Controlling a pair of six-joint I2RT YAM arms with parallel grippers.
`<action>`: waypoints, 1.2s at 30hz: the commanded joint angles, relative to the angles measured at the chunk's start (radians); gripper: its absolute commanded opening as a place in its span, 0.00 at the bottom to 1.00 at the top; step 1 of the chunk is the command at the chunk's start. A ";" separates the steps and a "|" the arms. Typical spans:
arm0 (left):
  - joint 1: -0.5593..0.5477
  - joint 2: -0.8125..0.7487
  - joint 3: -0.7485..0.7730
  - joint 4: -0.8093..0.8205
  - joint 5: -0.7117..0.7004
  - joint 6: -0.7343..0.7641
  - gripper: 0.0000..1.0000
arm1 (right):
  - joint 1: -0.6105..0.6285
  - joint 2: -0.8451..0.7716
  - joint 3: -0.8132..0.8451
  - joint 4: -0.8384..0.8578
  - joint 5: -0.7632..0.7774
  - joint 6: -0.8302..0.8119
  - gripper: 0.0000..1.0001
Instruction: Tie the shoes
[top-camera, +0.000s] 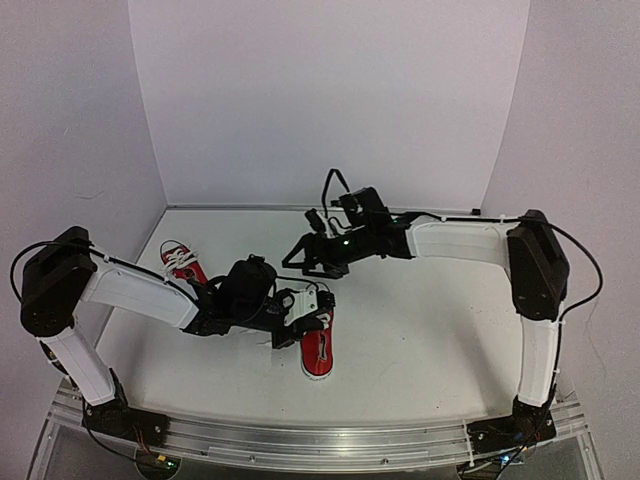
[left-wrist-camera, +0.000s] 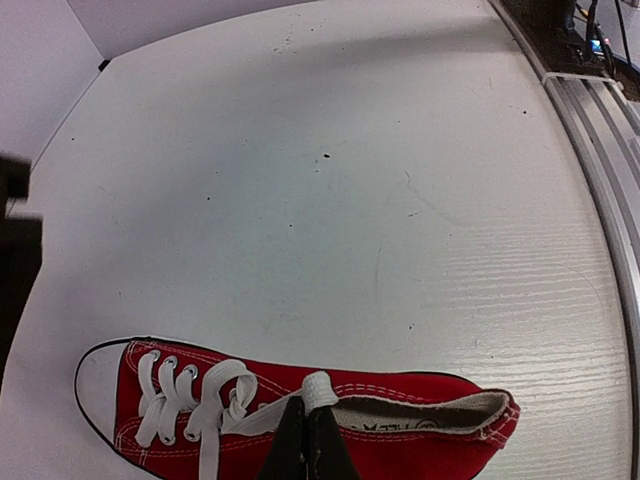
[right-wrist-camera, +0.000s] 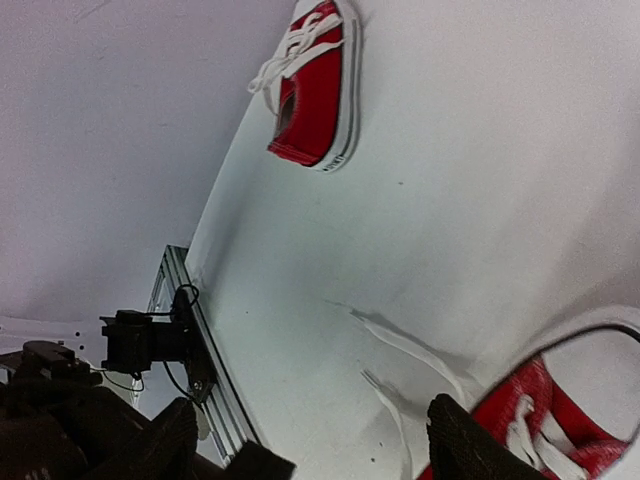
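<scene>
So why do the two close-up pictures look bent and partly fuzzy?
Left wrist view: wide lens bows the rail; the jaws, shut on the lace, blur from closeness. Right wrist view: tilted, open jaws dark and soft, far shoe clearer. Top external view: even light, faint shadows.

White arms (top-camera: 130, 290), black joints (top-camera: 48, 282), cables (top-camera: 330, 182)

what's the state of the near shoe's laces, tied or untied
Untied: the shoe shows no bow, lace ends trail across the table, left gripper pinches one lace.
</scene>
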 joint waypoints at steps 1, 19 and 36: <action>-0.003 -0.025 0.000 0.040 -0.030 0.025 0.00 | -0.045 -0.201 -0.142 -0.037 0.054 -0.039 0.69; -0.004 0.021 0.027 0.066 -0.081 0.033 0.00 | -0.009 -0.295 -0.465 0.040 -0.032 -0.006 0.46; -0.004 0.029 0.031 0.086 -0.077 0.027 0.00 | 0.001 -0.242 -0.488 0.106 -0.064 0.020 0.33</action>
